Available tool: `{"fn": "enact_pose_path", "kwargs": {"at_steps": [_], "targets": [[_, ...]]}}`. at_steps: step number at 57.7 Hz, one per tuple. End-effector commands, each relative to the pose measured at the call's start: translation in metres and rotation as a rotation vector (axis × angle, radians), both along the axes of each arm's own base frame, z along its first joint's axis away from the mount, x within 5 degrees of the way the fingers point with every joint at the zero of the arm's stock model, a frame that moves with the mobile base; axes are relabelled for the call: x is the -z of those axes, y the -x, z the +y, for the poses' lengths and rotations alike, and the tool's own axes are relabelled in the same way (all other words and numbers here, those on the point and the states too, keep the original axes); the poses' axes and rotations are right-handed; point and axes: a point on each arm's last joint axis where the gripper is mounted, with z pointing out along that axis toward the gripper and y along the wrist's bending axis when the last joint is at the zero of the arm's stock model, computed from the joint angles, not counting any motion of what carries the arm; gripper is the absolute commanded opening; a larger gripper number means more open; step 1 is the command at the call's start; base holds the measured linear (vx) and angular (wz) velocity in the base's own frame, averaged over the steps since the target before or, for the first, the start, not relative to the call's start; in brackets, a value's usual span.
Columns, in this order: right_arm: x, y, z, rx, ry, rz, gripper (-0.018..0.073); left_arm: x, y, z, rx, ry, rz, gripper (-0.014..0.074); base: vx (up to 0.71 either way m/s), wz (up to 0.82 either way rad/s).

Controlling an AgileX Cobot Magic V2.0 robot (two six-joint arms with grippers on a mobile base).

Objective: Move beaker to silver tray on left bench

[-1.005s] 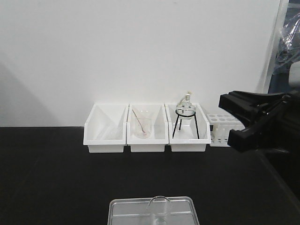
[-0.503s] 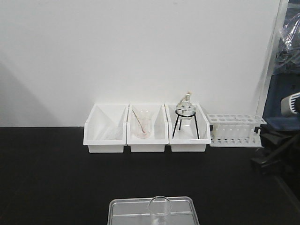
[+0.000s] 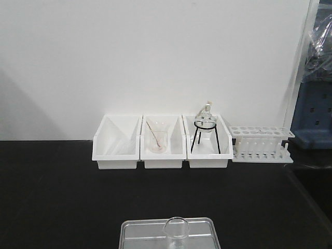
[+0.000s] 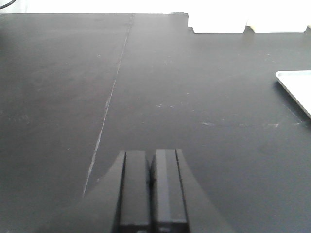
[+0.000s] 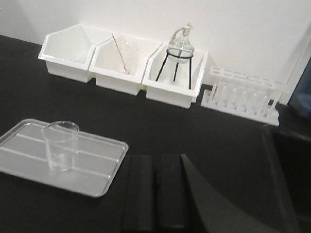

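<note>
Already the beaker (image 5: 60, 145) stands upright on the silver tray (image 5: 99, 172), ahead and left of the right gripper (image 5: 154, 191), whose fingers are pressed together, empty; the left gripper (image 4: 151, 187), likewise closed, lies farther off.

The beaker (image 5: 60, 144) is seen standing upright inside the silver tray (image 5: 99, 172) on the black bench (image 5: 204, 131). The right gripper (image 5: 155, 194) is still moving, well above the bench, its fingers pressed together and empty. Three white bins (image 5: 119, 68) and what appears to be a tube rack (image 5: 241, 95) are lined along the wall.
</note>
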Motion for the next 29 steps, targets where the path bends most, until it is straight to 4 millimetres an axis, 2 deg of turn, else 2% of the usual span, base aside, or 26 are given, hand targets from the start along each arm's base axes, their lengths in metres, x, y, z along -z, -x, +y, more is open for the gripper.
{"fn": "enact_pose_path", "kwargs": {"at_steps": [1,6,15,22,29], "targets": [[0.011,0.014,-0.004,0.004,-0.09,-0.091,-0.0008,0.002,-0.001,0.0,0.004,0.011,-0.067,0.0001,0.0,0.0],[0.035,0.025,-0.012,0.07,-0.15,-0.08,-0.0008,0.002,-0.001,0.0,0.004,0.011,-0.067,0.0001,0.0,0.0],[0.061,0.041,-0.021,0.159,-0.156,-0.151,-0.0008,0.002,-0.001,0.0,0.004,0.011,-0.067,0.0001,0.0,0.0],[0.075,0.05,-0.024,0.188,-0.164,-0.221,-0.0008,0.002,-0.001,0.0,0.004,0.011,-0.067,0.0001,0.0,0.0],[0.077,0.049,-0.024,0.194,-0.159,-0.201,-0.0008,0.002,-0.001,0.0,0.004,0.011,-0.065,0.0001,0.0,0.0]]}}
